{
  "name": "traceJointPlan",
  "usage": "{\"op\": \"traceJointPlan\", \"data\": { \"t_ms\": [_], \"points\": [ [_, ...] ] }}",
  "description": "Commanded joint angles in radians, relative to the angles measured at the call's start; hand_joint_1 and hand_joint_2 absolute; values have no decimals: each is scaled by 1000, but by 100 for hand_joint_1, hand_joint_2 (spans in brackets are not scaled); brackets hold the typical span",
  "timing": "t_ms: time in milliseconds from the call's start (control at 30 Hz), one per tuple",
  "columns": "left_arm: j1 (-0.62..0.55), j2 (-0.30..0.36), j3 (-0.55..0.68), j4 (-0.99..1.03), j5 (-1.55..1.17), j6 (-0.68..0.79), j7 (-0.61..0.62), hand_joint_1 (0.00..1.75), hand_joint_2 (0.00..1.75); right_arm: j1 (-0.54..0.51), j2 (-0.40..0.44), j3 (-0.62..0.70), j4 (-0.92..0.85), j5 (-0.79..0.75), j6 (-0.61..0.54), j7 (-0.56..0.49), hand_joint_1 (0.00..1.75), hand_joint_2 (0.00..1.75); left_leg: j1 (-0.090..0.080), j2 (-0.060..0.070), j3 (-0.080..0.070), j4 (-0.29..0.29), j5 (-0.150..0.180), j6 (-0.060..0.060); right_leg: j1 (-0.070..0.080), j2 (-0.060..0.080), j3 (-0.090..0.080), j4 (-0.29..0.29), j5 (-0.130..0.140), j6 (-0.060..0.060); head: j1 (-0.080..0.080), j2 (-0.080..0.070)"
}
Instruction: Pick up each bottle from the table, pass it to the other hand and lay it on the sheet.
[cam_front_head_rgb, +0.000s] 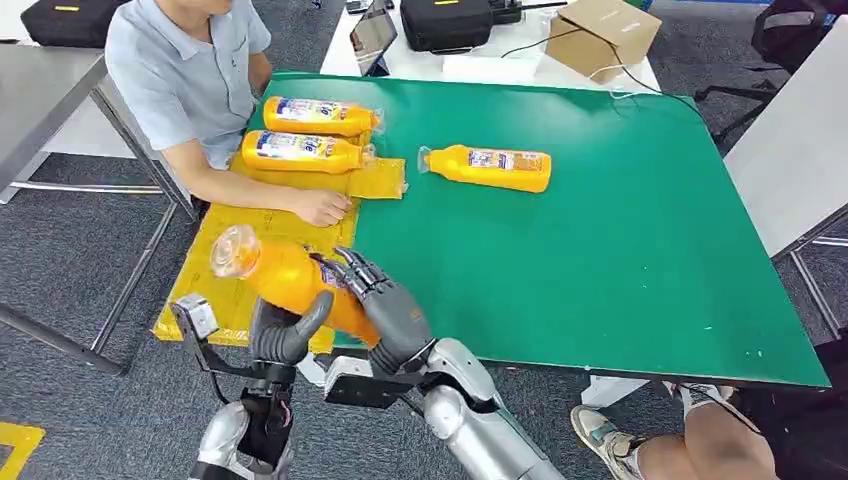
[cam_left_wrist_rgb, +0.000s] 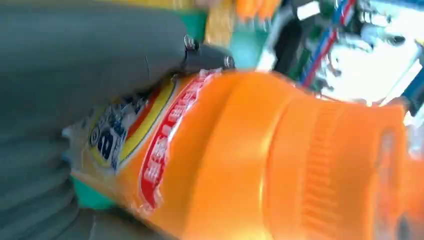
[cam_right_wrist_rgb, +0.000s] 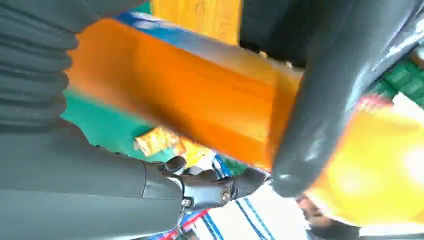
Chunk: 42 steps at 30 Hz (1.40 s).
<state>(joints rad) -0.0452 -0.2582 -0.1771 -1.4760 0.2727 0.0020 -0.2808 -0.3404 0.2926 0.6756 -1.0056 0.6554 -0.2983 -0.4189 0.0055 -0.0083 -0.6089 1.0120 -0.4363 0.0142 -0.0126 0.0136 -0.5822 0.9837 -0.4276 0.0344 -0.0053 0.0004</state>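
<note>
Low in the head view, just off the near edge of the green table (cam_front_head_rgb: 620, 270), both hands are at one orange bottle (cam_front_head_rgb: 285, 275): the left hand (cam_front_head_rgb: 285, 335) curls under its body, the right hand (cam_front_head_rgb: 390, 305) is open beside it on the right, cap end tilted toward the upper left. Beneath lies the yellow sheet (cam_front_head_rgb: 235, 300), running along the table's left edge. At upper left, two bottles (cam_front_head_rgb: 305, 132) lie on the sheet, and a person's hand (cam_front_head_rgb: 322, 207) rests below them. A fourth bottle (cam_front_head_rgb: 490, 166) lies at upper centre on the mat, with open green surface stretching right.
</note>
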Motion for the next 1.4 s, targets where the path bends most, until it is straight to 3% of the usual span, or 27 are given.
{"op": "traceJointPlan", "data": {
  "t_ms": [33,167,400,533,767,867,1267,1333,1400],
  "points": [
    [-204,102,59,185,-271,144,23,175,175,-21,-46,50,-3,22,-16,25,0,0,0,-4,4,-2,1,-1,1,-6,5,-1,-1,-2,0,0],
    [-311,146,70,271,-612,257,47,175,175,-19,-60,39,-33,57,-22,35,0,0,1,-2,5,-2,1,-1,1,-4,6,-1,-1,-2,0,0],
    [-314,129,97,281,-633,237,38,175,175,-16,-59,33,-34,65,-17,35,0,0,0,0,2,-1,1,0,0,-1,2,0,0,-1,0,0],
    [-444,184,60,439,-990,339,101,175,175,-15,-58,19,-35,61,2,34,0,0,1,-3,2,-1,1,-1,1,-5,4,0,-1,-1,0,0],
    [-711,209,-19,909,-1318,257,225,175,175,4,-50,15,-17,29,38,4,0,0,1,-7,2,-1,3,-1,1,-8,4,0,0,-1,1,0],
    [-785,214,-94,1088,-1448,218,279,175,175,0,-44,36,-14,17,53,-9,0,0,0,-2,2,-1,3,-1,0,-4,3,1,0,-1,1,0],
    [-828,141,-142,1162,-1518,7,272,175,175,-27,-22,59,-2,-15,71,-17,0,0,1,-1,-1,1,2,-1,0,-3,0,1,0,0,1,0],
    [-823,136,-129,1161,-1502,-3,262,141,175,-32,-19,61,3,-19,68,-21,0,0,1,0,-1,1,2,-1,0,-1,0,1,0,-1,1,0],
    [-821,132,-106,1164,-1473,-26,239,119,175,-38,-15,61,12,-23,67,-23,0,0,0,0,0,0,2,-1,0,-2,1,1,0,-1,1,0]
  ]
}}
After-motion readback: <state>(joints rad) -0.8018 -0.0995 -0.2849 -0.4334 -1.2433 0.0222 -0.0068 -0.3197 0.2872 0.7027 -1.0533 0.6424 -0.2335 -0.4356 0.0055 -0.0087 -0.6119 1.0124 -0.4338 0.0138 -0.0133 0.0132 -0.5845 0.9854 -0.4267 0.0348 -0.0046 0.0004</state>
